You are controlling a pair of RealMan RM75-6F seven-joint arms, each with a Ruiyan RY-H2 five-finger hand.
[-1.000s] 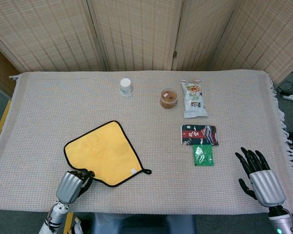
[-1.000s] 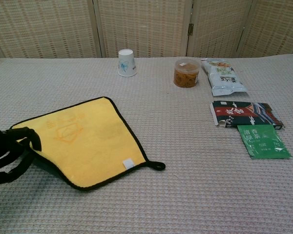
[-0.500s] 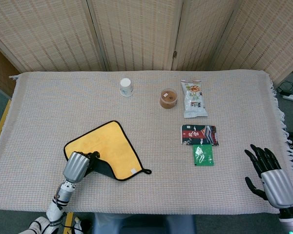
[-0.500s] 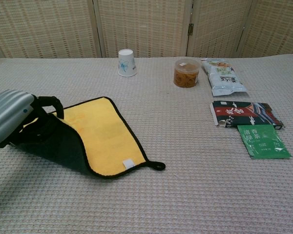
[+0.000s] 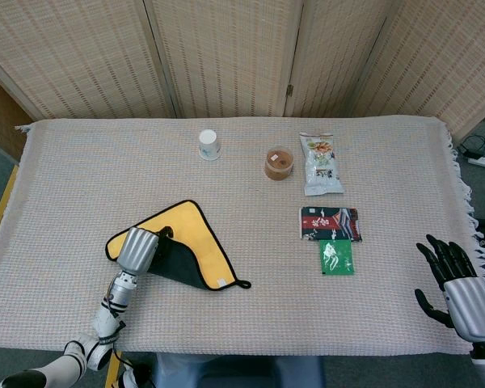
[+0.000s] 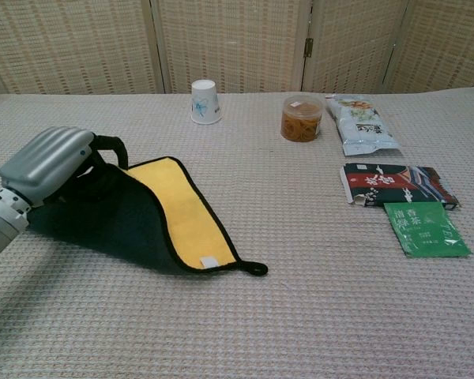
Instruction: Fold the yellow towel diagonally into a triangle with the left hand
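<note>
While the left robot hand [image 6: 51,162] pinches a corner of the towel [image 6: 186,213] and holds it lifted over the rest, the cloth drapes limp and light, near the table's front-left corner. Soft like that, it looks best gripped at the corner hem. The right robot hand [image 5: 457,275] hangs spread, holding nothing.

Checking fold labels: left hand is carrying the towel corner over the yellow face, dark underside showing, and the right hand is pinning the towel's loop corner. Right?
Not quite. The right hand pins nothing: the head view shows it open at the table's right edge, far from the yellow towel. The left hand does hold the corner, dark underside showing.
</note>
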